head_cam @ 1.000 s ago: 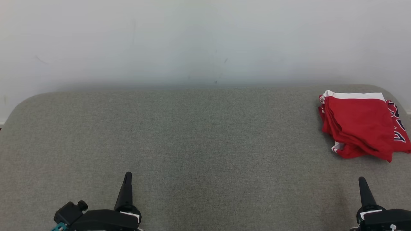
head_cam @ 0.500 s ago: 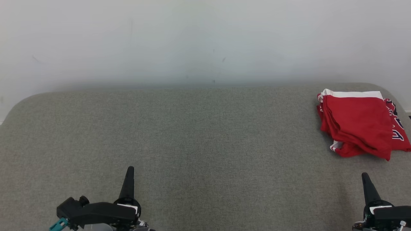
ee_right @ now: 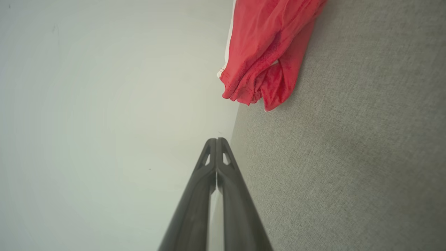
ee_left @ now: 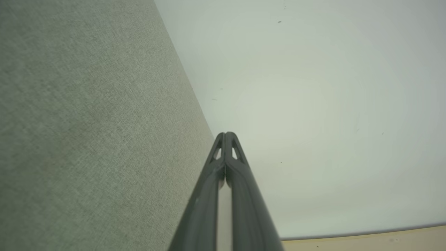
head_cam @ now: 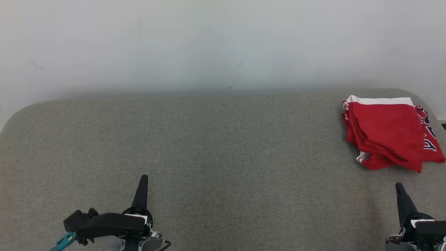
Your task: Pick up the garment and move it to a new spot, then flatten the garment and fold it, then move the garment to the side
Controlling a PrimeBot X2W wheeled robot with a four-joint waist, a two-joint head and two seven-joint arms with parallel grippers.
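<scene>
1. A folded red jersey-cloth garment (head_cam: 386,136) with a white band along its far side and dark lettering at its right lies at the far right corner of a grey fabric-covered table (head_cam: 223,146). A plain pale wall (head_cam: 223,42) stands behind the table.
2. The step in hand looks like the last one. The garment is a layered, roughly square bundle sitting off to the side, so the folding and the move aside appear done.
3. Little seems called for next. If the bundle needed tidying, the right arm is the nearer one and would have to reach forward along the right edge.
4. The left fingers (head_cam: 141,193) sit low by the near edge, left of the middle. They point towards the far edge, are pressed together, and hold nothing.
5. The right fingers (head_cam: 404,202) sit at the near right corner, well apart from the garment. They too are closed tip to tip and empty.
6. In the right wrist view the garment (ee_right: 264,52) lies ahead of the closed fingers (ee_right: 198,188), with bare cloth between them.
</scene>
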